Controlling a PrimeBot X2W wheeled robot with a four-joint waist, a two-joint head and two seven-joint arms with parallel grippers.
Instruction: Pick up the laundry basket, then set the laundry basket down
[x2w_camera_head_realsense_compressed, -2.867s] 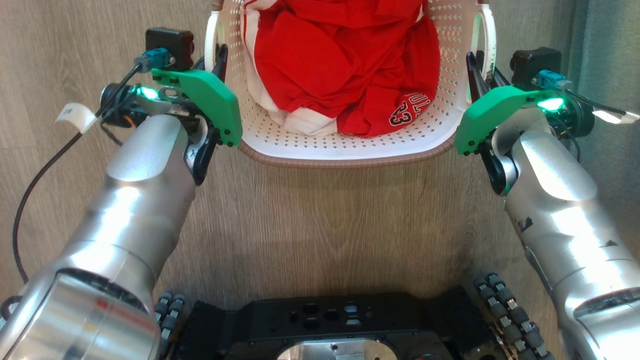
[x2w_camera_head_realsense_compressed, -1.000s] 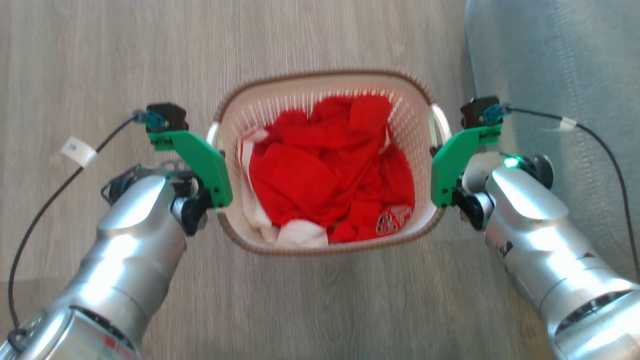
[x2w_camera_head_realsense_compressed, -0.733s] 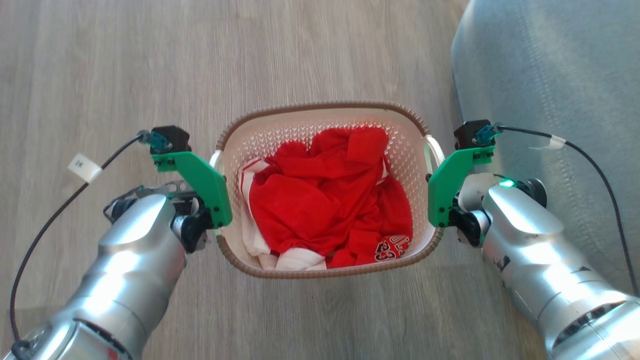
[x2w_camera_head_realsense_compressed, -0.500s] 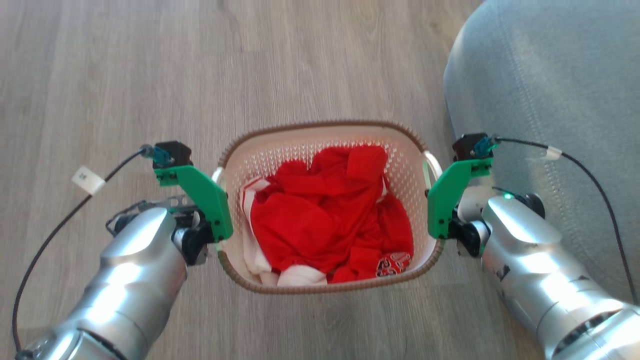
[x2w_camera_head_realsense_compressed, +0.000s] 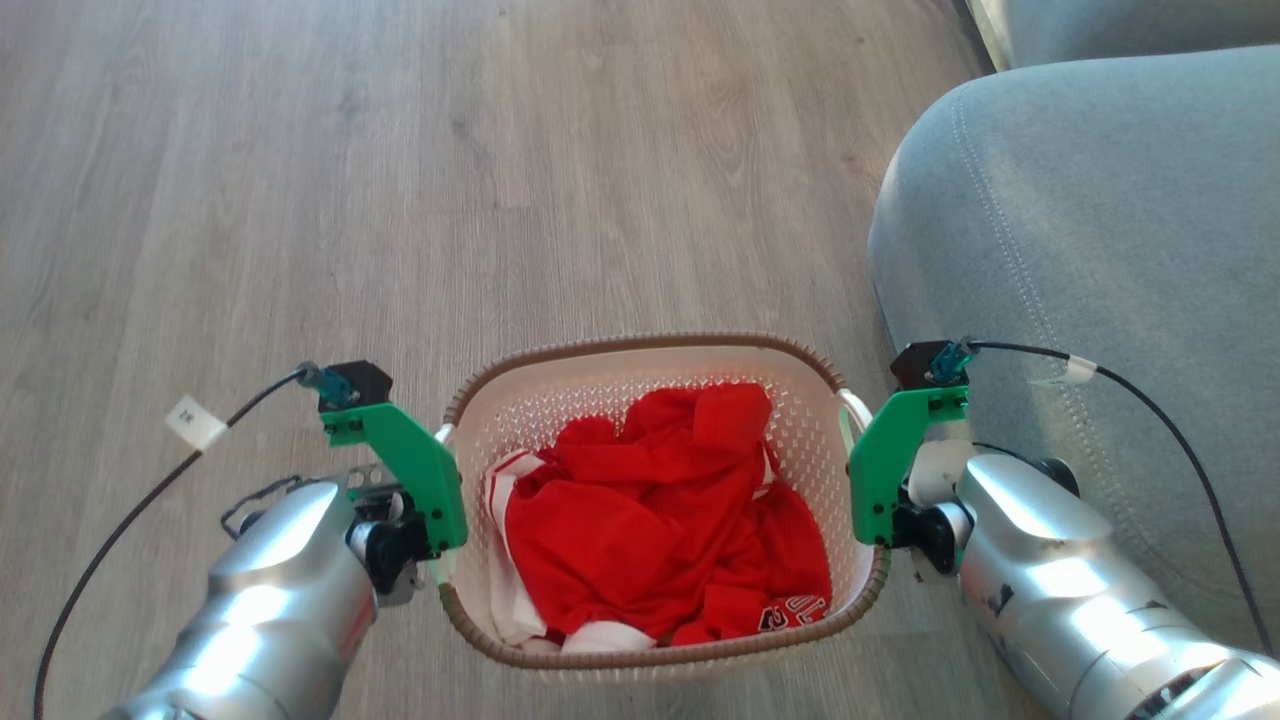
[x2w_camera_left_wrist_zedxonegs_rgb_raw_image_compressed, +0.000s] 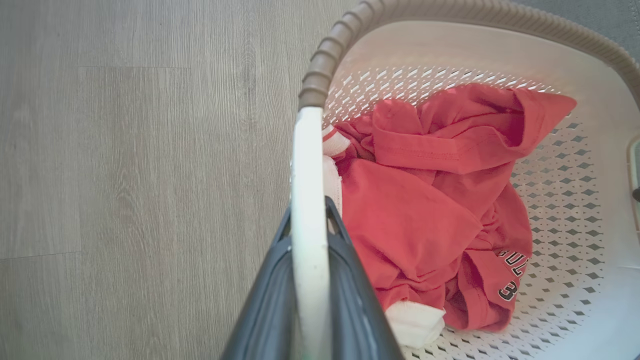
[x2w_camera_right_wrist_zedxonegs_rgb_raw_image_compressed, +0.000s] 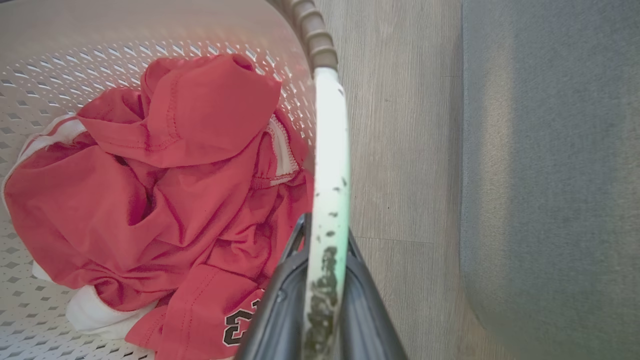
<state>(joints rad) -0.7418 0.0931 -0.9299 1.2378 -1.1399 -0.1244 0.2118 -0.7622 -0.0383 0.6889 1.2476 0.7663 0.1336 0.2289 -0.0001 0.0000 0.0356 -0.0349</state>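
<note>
White perforated plastic laundry basket (x2w_camera_head_realsense_compressed: 640, 345), brown-rimmed, gripped by left hand (x2w_camera_left_wrist_zedxonegs_rgb_raw_image_compressed: 309, 212) and right hand (x2w_camera_right_wrist_zedxonegs_rgb_raw_image_compressed: 326, 227), each pinching a thin white handle (x2w_camera_left_wrist_zedxonegs_rgb_raw_image_compressed: 307, 150); uneven lowering could twist one free.

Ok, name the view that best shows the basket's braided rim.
The head view: the braided rim shows along the far and near edges of the laundry basket. The left wrist view catches one curved stretch, the right wrist view a short end.
</note>
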